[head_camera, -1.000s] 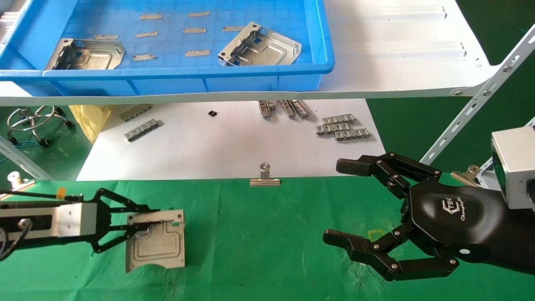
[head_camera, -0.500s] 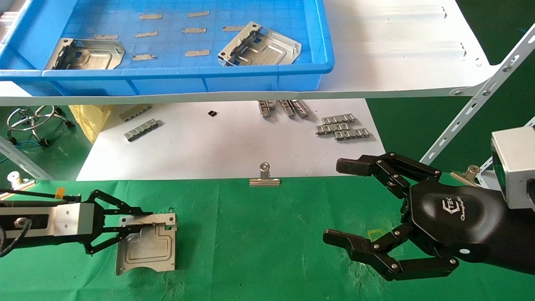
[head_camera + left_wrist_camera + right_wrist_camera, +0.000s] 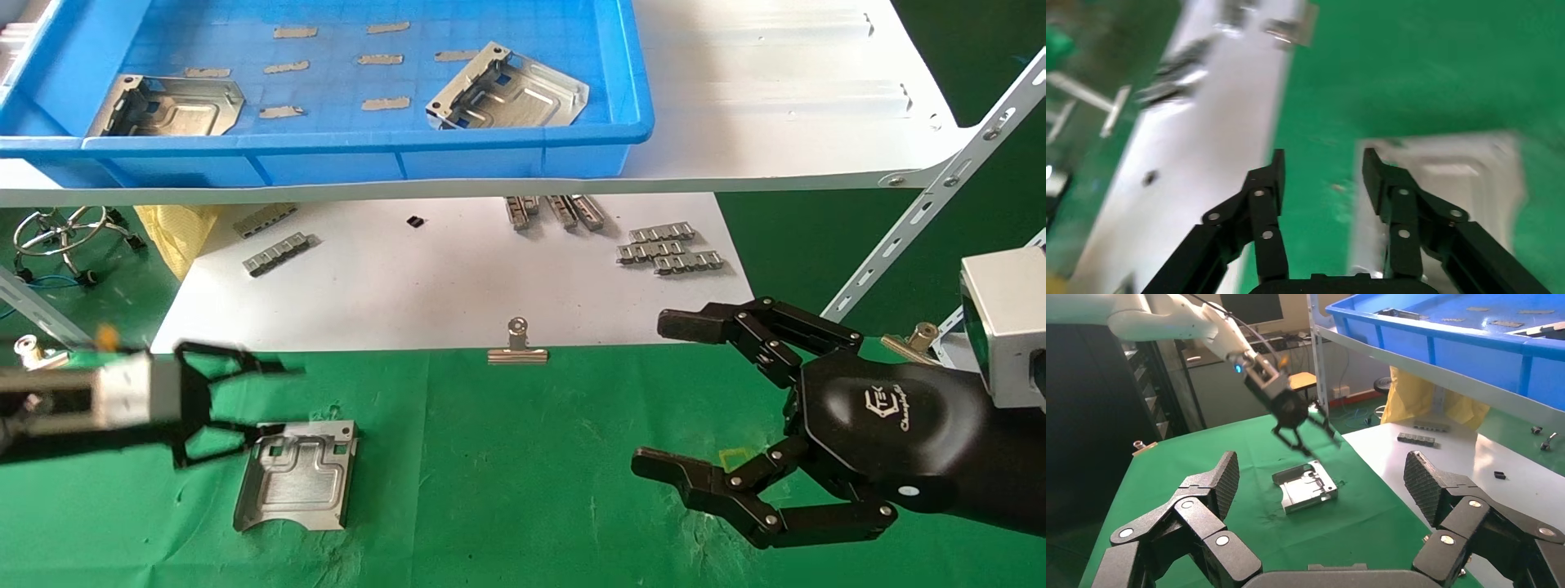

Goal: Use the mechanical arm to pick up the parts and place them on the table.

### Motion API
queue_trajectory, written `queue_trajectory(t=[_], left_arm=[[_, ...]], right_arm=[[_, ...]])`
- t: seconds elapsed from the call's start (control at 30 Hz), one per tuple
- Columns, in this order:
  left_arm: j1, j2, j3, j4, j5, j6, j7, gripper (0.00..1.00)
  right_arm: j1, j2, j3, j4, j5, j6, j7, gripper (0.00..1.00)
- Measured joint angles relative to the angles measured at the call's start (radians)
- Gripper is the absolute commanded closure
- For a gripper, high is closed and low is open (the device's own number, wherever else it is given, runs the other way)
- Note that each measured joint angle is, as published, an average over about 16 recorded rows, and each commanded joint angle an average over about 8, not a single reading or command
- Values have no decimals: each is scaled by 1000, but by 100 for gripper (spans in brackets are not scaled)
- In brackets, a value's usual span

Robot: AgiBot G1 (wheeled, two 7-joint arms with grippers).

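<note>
On the left part of the bright green cloth surface (image 3: 523, 490) lies a silver stamped sheet-metal plate (image 3: 296, 476), roughly square, flat on the cloth and touching nothing else. In the head view its curved notch faces the near edge of the surface, and its edge with bent tabs and small square cut-outs faces the white sheet of paper (image 3: 458, 278) farther back. It is nearly as wide as it is long, so no clear long axis shows; its sides sit slightly tilted against the surface edge. Embossed grooves trace a stepped outline across its face.

The left hand (image 3: 274, 398), a slim black linkage on a silver block, hovers just above and beside the plate's far left corner, fingers spread apart and holding nothing. The left wrist view shows the plate (image 3: 1438, 202) below the gap, mostly under one finger (image 3: 1379, 177); the right wrist view shows that hand (image 3: 1306, 436) raised clear of the plate (image 3: 1306, 487).

The right hand (image 3: 654, 396), black with jointed fingers and a glossy palm shell, rests over the right side of the surface, well apart from the plate, fingers spread and empty.

On the white shelf above, a blue plastic tray (image 3: 368, 147) holds two more silver plates, one at its left (image 3: 167, 106) and one near its right end (image 3: 507, 88).
</note>
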State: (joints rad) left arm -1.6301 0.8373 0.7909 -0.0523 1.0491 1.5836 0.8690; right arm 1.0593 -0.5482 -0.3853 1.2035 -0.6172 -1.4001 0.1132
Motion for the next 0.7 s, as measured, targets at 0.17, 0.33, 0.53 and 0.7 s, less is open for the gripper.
queue_trajectory(t=[0.17, 0.33, 0.53, 0.7], left_arm=[[28, -2, -48, 25, -77, 7, -100, 0], [56, 0, -84, 41, -134, 11, -177, 0], [68, 2, -97, 44, -155, 12, -206, 0], [74, -2, -101, 22, -153, 10, -210, 0]], right_arm=[[0, 0, 0, 0, 0, 0, 0, 0], [0, 0, 0, 0, 0, 0, 0, 0], [0, 0, 0, 0, 0, 0, 0, 0], [0, 0, 0, 0, 0, 0, 0, 0]])
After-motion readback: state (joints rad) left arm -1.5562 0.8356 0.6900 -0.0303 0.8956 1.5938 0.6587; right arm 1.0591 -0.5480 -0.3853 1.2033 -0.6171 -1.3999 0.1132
